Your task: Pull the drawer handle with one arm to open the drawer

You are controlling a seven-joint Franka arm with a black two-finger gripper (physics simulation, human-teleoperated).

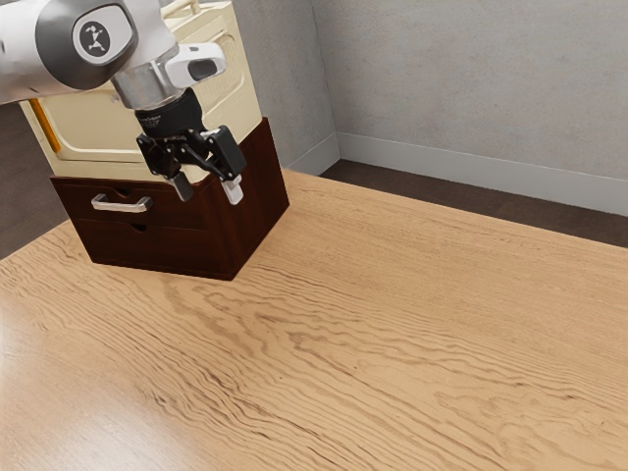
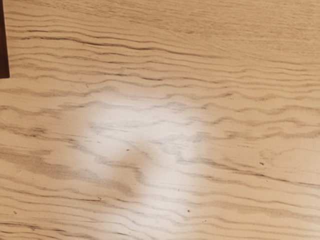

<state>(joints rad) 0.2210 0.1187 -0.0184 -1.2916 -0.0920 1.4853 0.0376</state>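
Exterior view: our gripper (image 1: 208,188), its fingers wide apart. One dark cabinet (image 1: 257,201); upper drawer (image 1: 175,210) closed, silver handle (image 1: 120,207) fitted.

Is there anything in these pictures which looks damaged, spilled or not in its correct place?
Nothing looks spilled or damaged. One small oddity: on the dark brown wooden cabinet, the upper drawer has a silver metal handle, while the front below it has only a notch, so the two do not match.
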